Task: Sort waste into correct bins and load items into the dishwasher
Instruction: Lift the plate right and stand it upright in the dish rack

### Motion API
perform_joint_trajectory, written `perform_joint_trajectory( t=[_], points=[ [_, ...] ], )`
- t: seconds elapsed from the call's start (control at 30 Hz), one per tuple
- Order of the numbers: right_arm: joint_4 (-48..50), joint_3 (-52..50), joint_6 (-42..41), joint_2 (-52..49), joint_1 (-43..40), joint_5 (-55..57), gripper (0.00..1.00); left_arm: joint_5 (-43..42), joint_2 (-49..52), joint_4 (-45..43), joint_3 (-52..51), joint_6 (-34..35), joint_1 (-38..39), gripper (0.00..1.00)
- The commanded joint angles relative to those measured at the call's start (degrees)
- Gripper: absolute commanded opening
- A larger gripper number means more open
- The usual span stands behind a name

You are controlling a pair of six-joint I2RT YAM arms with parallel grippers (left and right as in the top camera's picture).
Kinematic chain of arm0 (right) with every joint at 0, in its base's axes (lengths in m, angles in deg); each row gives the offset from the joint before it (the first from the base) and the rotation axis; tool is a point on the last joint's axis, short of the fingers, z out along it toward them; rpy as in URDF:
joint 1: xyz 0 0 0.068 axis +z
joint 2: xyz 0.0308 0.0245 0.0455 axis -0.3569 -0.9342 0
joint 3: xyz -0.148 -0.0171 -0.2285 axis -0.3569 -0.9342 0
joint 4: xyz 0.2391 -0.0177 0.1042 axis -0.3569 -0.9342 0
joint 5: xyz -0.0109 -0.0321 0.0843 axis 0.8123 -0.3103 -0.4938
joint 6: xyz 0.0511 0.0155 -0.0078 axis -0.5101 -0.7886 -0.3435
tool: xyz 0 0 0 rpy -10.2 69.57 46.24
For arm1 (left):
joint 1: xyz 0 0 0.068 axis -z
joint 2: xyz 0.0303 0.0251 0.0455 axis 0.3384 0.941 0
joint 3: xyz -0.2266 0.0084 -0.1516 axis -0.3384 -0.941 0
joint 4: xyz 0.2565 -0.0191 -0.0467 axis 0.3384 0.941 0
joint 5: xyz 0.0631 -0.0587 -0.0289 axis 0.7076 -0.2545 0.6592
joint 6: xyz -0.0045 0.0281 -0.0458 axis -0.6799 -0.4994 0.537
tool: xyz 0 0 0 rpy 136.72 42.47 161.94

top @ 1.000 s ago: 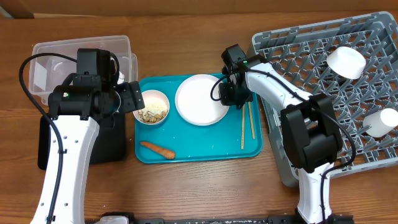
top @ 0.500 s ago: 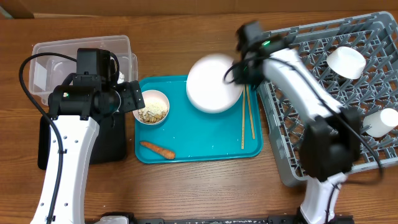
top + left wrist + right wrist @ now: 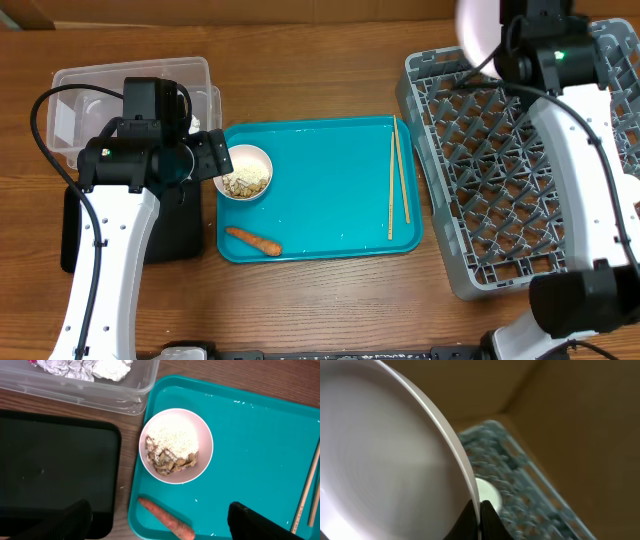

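The right gripper point(image 3: 479, 510) pinches the rim of the white plate point(image 3: 478, 28), holding it above the far left corner of the grey dish rack point(image 3: 470, 180). The left gripper point(image 3: 159, 519), fingers spread, hovers over the scrap-filled bowl point(image 3: 176, 445) on the teal tray point(image 3: 260, 450); 2 chopsticks point(image 3: 397, 180) lie at its right.

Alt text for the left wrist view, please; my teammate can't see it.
A small white round bowl of beige crumbly food scraps sits on a teal plastic tray, an orange carrot piece below it. A shallow black rectangular tray lies left, a clear plastic tub above.
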Motion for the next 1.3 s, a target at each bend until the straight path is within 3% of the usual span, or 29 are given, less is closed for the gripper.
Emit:
perform_joint_trajectory(
  t=[0.0,0.23,0.47,0.87,0.93,1.07,1.1,1.27],
  points=[
    [1.2,-3.3,-5.0,-1.0,-2.4,10.0,0.04,-0.4,0.2,-0.1,0.7,-0.2,0.0,0.89],
    [9.7,-14.9,-5.1,-1.0,-5.5,14.1,0.04,-0.4,0.2,0.0,0.7,-0.2,0.0,0.89],
    [12.7,-22.0,-5.6,-1.0,-5.4,10.5,0.04,-0.5,0.2,-0.7,0.7,-0.2,0.0,0.89],
    [12.0,-24.0,-5.7,-1.0,0.3,-1.0,0.06,-0.5,0.2,-0.7,0.7,-0.2,0.0,0.89],
    [12.1,-24.0,-5.7,-1.0,2.6,-1.2,0.17,-0.5,0.2,-0.7,0.7,-0.2,0.0,0.89],
    [10.8,-24.0,-5.7,-1.0,5.3,-1.2,0.76,-0.5,0.2,-0.7,0.7,-0.2,0.0,0.89],
    [10.2,-24.0,-5.7,-1.0,5.4,-1.2,0.84,-0.5,0.2,-0.7,0.7,-0.2,0.0,0.89],
    [7.3,-24.0,-5.8,-0.2,5.4,-1.2,0.89,-0.5,0.2,-0.7,0.7,-0.2,0.0,0.89]
  ],
)
